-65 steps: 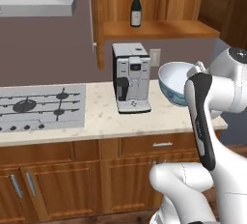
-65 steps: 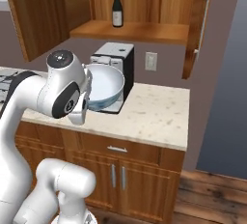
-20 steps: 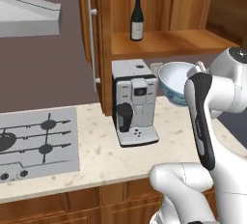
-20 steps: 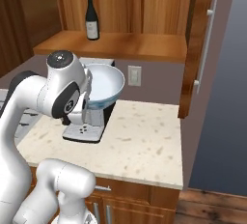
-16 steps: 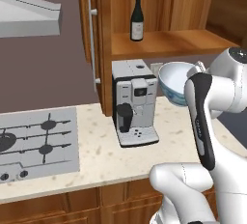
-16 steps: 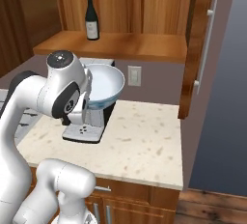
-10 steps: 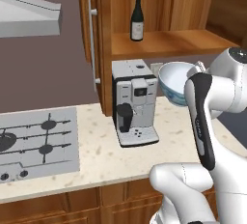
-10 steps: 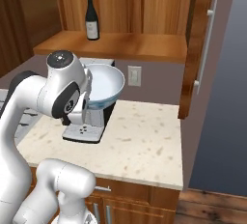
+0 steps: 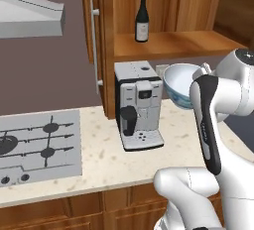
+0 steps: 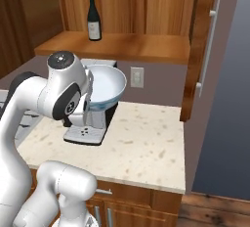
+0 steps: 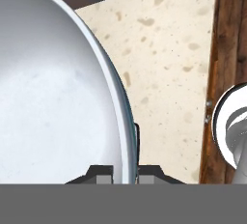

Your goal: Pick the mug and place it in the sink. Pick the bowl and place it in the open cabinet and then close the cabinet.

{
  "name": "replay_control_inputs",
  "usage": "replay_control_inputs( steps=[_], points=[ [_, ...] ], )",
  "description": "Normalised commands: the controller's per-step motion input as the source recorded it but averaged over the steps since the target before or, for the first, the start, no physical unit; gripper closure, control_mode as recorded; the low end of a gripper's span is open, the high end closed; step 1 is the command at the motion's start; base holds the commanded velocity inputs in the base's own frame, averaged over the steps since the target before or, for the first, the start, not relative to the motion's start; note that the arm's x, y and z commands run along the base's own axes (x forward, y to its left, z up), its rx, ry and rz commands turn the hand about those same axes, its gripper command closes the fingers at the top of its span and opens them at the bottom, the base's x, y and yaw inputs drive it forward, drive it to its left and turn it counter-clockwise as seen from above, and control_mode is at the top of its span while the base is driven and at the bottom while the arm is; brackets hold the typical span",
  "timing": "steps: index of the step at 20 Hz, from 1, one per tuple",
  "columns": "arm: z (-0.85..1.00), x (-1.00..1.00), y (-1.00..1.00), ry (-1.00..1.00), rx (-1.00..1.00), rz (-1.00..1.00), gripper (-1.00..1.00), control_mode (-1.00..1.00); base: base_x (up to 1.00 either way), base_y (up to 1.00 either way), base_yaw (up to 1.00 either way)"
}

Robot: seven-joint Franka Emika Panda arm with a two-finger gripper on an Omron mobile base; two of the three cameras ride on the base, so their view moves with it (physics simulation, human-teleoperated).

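At the bowl's rim: gripper [image 11: 124, 170] pinched tight on the bowl [image 10: 105, 86] | bowl aloft above the counter [image 10: 146, 138], beside the coffee machine [image 9: 139, 104], below the cabinet [image 10: 122, 45] shelf | advice: raise level, clear the shelf edge, avoid the wine bottle [image 9: 142, 17].

The bowl [image 9: 177, 86] hangs in the air above the right part of the table [image 9: 109, 157], just right of the coffee machine [image 9: 139, 105] and partly hidden behind the white arm [image 9: 213, 120], which rises from the lower right. The gripper itself is hidden behind the arm. Above, the cabinet [image 9: 163, 21] stands open, its left door [image 9: 96, 45] swung out with a long silver handle [image 9: 94, 48] on it. A dark wine bottle [image 9: 142, 17] stands upright on the wooden shelf [image 9: 173, 44]. A stovetop [image 9: 39, 147] with black burners lies on the left part of the table, under a grey range hood [image 9: 30, 21].
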Motion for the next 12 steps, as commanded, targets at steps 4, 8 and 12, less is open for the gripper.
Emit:
replay_control_inputs(
  steps=[4,8,12],
  points=[
    [0.0,0.0,0.0,0.0,0.0,0.0,1.0,1.0,0.26,0.0,0.13],
    [0.0,0.0,0.0,0.0,0.0,0.0,1.0,1.0,0.16,0.0,0.11],
    [0.0,0.0,0.0,0.0,0.0,0.0,1.0,1.0,0.14,-0.04,0.04]
  ],
)
